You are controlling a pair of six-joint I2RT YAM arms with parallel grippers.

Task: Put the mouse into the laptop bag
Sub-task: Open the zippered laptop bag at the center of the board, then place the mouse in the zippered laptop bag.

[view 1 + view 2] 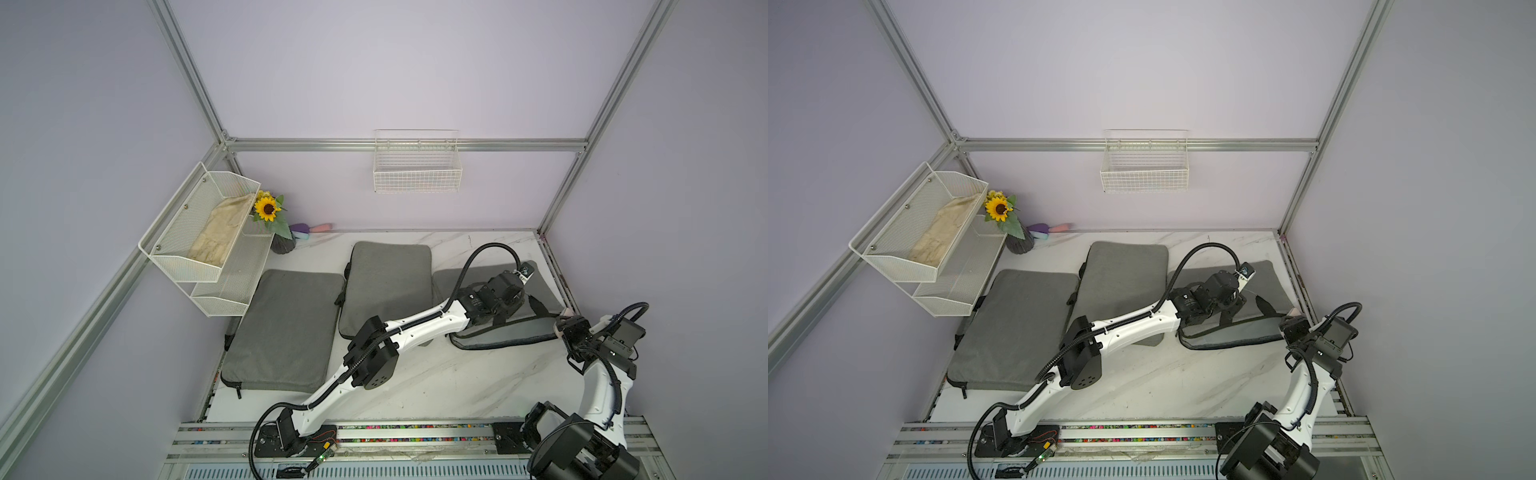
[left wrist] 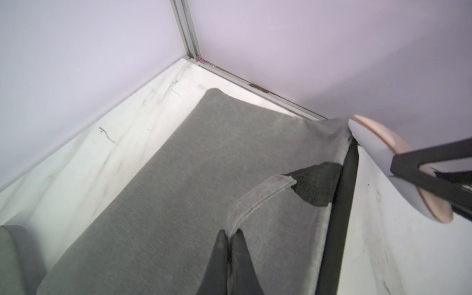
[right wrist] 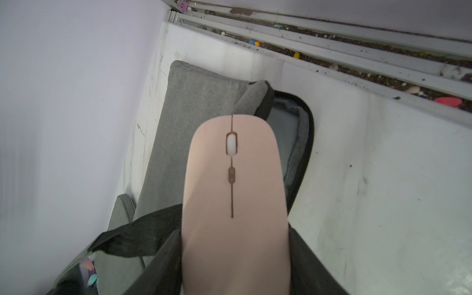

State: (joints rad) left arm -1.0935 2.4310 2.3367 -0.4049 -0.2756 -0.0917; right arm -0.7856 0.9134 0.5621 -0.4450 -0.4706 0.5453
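- Reaches the left arm long and low from the near rail across the marble table (image 1: 457, 382) to the laptop bag (image 1: 544, 291) by the right wall, wrist bent down over it.
- Pinches the bag's grey fabric handle (image 2: 255, 201) in the left gripper (image 2: 231, 237), jaws pressed together on the strap.
- Stands the right arm in a tight upright bend just beside the bag's near right corner.
- Clamps the mouse (image 3: 235, 178) by its long sides in the right gripper (image 3: 233, 232), jaws spread to its width, off the table at the bag's open corner and not inside.
- Shows, from the right wrist, a flat, smooth, matt pink oval with a white wheel and a thin centre seam; from the left wrist, a pale grey underside.
- Shows woven grey cloth, black webbing (image 2: 319, 186), a dark zip rim (image 3: 309, 127) and soft grey lining (image 3: 283, 122) at the mouth.
- Gives only a sliver of the mouse (image 1: 566, 311) in both top views, and hides the left fingertips under the wrist.
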